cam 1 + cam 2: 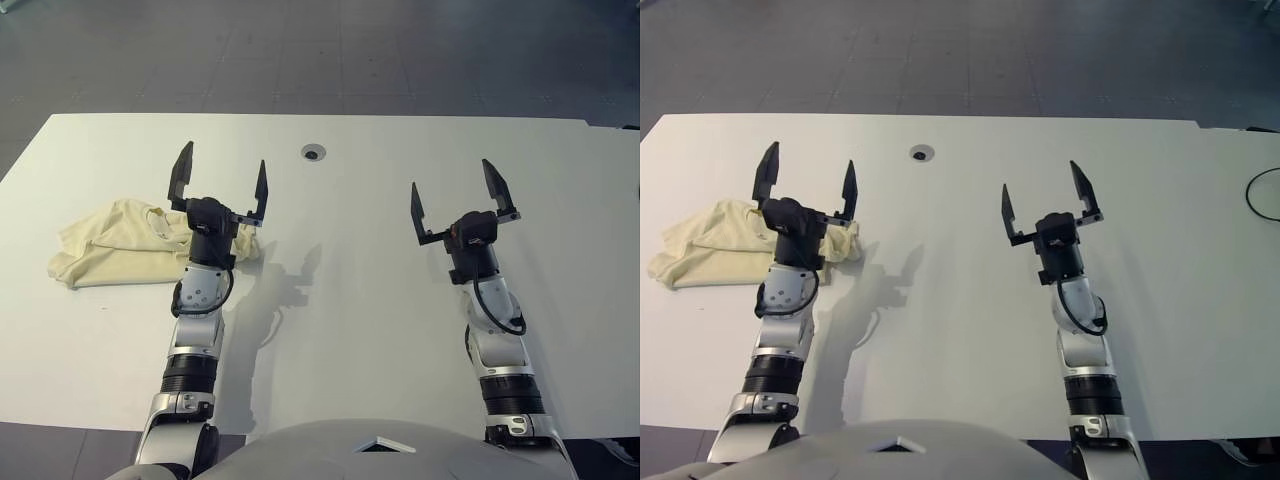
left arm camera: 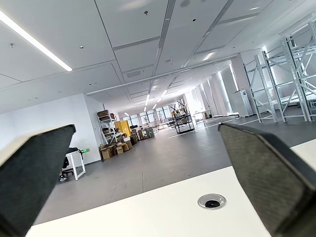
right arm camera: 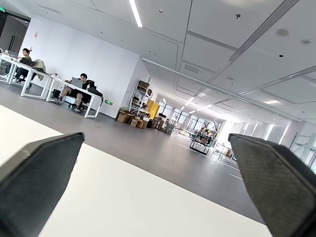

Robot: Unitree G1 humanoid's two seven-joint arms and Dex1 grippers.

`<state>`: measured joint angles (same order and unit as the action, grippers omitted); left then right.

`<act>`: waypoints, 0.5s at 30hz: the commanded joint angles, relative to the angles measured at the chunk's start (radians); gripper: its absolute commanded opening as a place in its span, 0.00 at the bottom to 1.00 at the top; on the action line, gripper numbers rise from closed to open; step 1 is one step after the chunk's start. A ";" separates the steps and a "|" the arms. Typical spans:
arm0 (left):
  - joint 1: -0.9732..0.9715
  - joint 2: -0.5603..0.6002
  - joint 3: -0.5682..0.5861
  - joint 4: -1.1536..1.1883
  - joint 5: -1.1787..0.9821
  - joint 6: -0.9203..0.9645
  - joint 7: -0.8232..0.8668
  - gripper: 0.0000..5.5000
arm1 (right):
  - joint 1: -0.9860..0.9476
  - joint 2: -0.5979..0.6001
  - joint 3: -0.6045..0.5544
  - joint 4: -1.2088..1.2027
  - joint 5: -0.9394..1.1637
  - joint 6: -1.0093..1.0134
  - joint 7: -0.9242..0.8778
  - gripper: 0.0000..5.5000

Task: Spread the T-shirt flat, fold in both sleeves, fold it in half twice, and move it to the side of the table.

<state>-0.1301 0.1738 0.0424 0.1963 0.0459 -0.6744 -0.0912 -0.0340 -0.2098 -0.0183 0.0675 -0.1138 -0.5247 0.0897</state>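
The cream T-shirt [image 1: 110,245] lies bunched at about 9 o'clock on the tabletop [image 1: 340,300], with the left gripper [image 1: 223,172] above its 3 o'clock edge, jaws spread wide and holding nothing. The right gripper [image 1: 452,180], toward 3 o'clock and well apart from the cloth, is equally wide and empty. A one-sided pinch into that heap would likely catch several layers and drag the bundle instead of opening it.

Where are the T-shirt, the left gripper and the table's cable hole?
T-shirt [image 1: 110,245], left eye view, middle of the bunched cloth.
left gripper [image 1: 225,155], left eye view, midway between its open fingertips.
cable hole [image 1: 313,152], left eye view, its dark centre.
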 commanded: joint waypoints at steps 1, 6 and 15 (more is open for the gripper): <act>0.006 0.004 0.000 -0.014 0.000 0.011 -0.003 0.98 | 0.010 -0.001 0.002 -0.011 0.011 0.011 0.008 0.98; 0.005 0.003 0.001 -0.015 0.000 0.013 -0.003 0.98 | 0.009 0.000 0.001 -0.011 0.012 0.012 0.009 0.98; -0.055 0.162 0.144 0.069 0.108 0.087 0.094 0.98 | 0.024 0.007 0.006 -0.040 0.008 0.021 0.007 0.98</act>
<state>-0.1547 0.2571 0.1485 0.2340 0.0953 -0.6193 -0.0204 -0.0263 -0.2077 -0.0166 0.0544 -0.1138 -0.5168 0.0936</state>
